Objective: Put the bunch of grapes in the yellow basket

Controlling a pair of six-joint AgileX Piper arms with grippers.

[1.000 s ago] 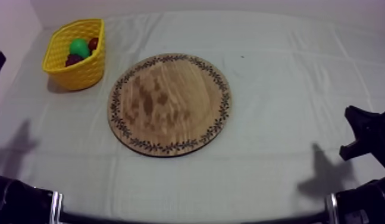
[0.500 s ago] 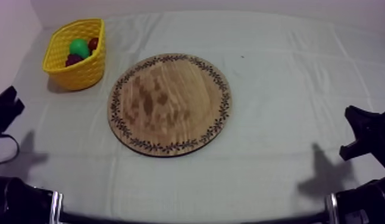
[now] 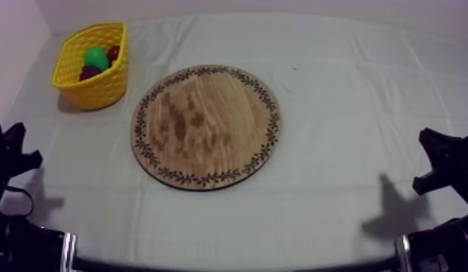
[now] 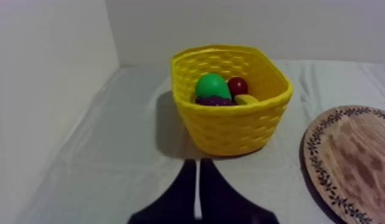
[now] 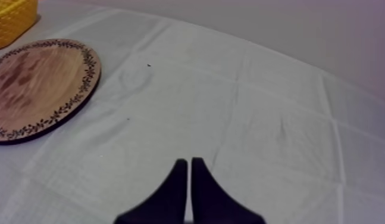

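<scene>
our left arm (image 3: 9, 155) has come down some way above the desk (image 3: 338, 94) since a second ago, left fingers (image 4: 182, 190) clenched on nothing. the grapes (image 4: 215, 100) lie in the yellow basket (image 4: 230, 131) and the board (image 3: 206, 126) is bare, so we judge the task done. right fingers (image 5: 177, 187) clenched, unmoved.

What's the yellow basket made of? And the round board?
The yellow basket looks like plastic: one even bright colour, smooth-looking, moulded in a woven pattern. The round board looks like wood: pale brown with darker grain patches, matt, a dark leafy pattern round its rim, perhaps burnt or printed.
</scene>
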